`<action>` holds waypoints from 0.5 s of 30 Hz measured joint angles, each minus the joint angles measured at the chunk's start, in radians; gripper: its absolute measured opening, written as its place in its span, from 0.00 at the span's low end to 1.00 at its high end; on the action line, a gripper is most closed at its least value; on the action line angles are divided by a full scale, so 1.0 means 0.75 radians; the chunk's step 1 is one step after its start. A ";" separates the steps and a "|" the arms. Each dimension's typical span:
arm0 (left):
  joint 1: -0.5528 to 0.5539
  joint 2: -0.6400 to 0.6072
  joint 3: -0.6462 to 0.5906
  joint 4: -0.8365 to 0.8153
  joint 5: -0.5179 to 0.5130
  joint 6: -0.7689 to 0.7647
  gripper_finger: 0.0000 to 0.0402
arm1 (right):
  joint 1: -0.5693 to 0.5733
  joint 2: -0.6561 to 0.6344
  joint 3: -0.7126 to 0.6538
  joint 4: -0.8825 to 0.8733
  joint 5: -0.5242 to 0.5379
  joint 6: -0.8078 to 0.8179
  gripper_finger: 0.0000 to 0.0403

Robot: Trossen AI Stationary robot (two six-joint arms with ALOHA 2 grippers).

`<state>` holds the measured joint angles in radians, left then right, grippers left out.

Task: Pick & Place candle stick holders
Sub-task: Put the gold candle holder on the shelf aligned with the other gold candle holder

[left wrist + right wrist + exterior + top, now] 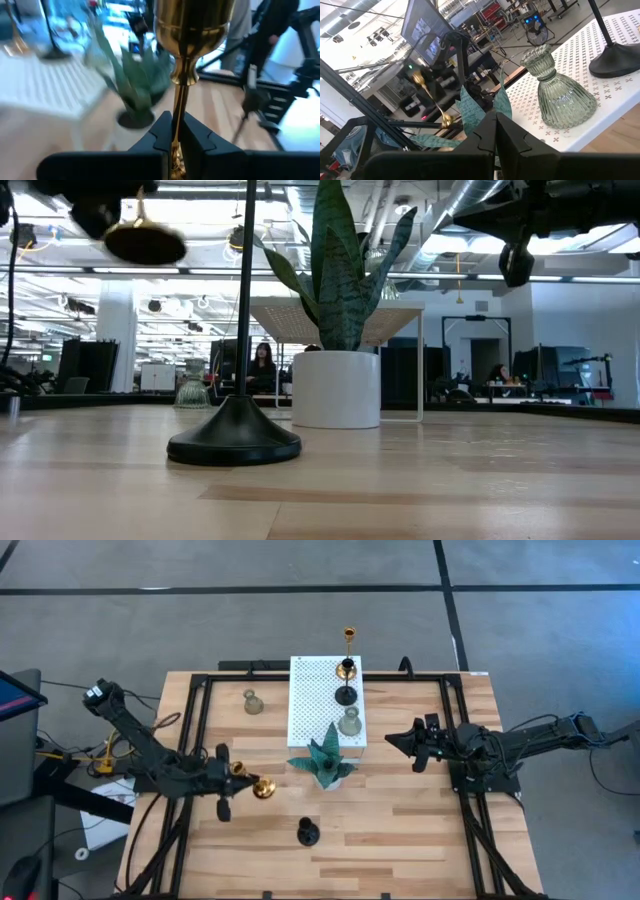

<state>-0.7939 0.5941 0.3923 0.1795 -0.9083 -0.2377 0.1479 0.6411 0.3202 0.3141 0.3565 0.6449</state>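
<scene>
My left gripper (236, 778) is shut on a slim gold holder (262, 787), held above the table's near left part; its round end shows high up in the low view (145, 242). My right gripper (392, 741) is shut and empty, right of the white board (312, 705). On the board stand the second gold holder (349, 638), a black holder (346, 692) and a grey-green bell-shaped holder (349, 723), each on its base. Another grey-green holder (253, 702) stands on the table left of the board. A second black holder (308, 832) stands near the front. My left gripper pinches the gold holder's thin stem (176, 131) between its two fingers. The stem runs on past the fingertips to the holder's wide gold end (192, 22), toward the table's right. The holder is tilted and lifted clear of the table.
The teal spiky plant ornament (325, 760) stands at the board's near edge, between my two grippers. Black frame rails (195, 730) run along the table's left and right sides. People and desks show in the room beyond the table.
</scene>
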 joint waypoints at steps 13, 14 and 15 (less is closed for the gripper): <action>0.163 -0.001 0.371 0.001 -0.295 0.633 0.04 | 0.000 0.000 0.000 0.001 0.014 0.002 0.00; 0.184 -0.001 0.392 0.000 -0.295 0.665 0.04 | 0.000 0.000 0.000 0.001 0.014 0.002 0.00; 0.205 -0.001 0.412 0.001 -0.295 0.697 0.04 | 0.000 0.000 0.000 0.001 0.015 0.002 0.00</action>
<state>-0.6401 0.5938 0.7015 0.1799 -1.1294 0.2854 0.1481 0.6414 0.3202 0.3149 0.3676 0.6462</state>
